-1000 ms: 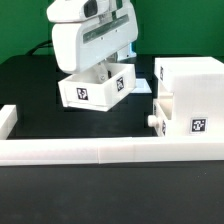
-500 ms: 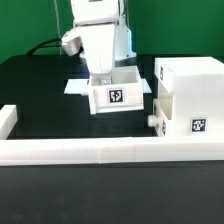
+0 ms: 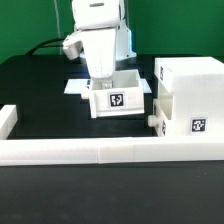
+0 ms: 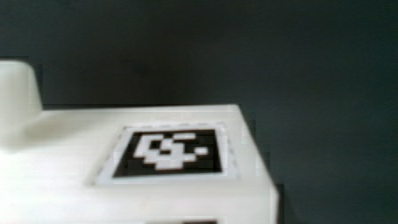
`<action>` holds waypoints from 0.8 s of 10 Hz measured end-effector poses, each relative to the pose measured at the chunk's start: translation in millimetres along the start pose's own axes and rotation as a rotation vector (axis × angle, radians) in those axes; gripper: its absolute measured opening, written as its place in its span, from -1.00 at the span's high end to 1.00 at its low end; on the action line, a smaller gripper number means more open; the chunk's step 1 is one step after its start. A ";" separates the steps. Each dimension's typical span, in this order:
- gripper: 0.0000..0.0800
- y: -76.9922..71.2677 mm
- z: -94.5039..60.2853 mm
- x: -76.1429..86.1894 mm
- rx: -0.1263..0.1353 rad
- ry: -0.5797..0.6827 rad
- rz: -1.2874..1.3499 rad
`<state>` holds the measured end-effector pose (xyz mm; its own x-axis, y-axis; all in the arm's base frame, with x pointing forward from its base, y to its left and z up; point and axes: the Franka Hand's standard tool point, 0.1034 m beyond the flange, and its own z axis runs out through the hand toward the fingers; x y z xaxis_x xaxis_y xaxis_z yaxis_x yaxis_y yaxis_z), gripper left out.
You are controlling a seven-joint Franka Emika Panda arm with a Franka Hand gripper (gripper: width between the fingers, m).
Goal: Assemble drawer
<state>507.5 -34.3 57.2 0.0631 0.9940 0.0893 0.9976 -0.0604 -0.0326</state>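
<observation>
Tray: small open-top tray with a tag on its front, held up above mid-counter, just to the exterior view's left of the housing. Looks level and square-on, open side up.

Why it's there: my guess is it's being lined up beside the housing so it can slide into a slot. It's near the housing but not touching as far as I can see.

Housing: tall white box with tags, at the exterior view's right. Another tray with a little knob looks already in its lower slot.

Arm: the gripper reaches straight down at the tray's back-left wall.

Jaws: look like they're pinching that wall, pretty narrow.

Wrist view: close-up of a white top face with a tag, blurry, jaws not visible there.

Rail: long low white rail across the front, nothing touching it.

Marker board: flat white bit peeking out behind the tray.
</observation>
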 end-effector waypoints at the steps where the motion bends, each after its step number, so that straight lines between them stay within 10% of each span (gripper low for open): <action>1: 0.89 5.0 0.2 2.0 -0.005 0.002 -0.006; 8: 0.89 12.5 2.2 15.3 -0.010 -0.006 -0.040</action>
<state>520.9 -19.7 55.9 0.0227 0.9962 0.0843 0.9996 -0.0211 -0.0194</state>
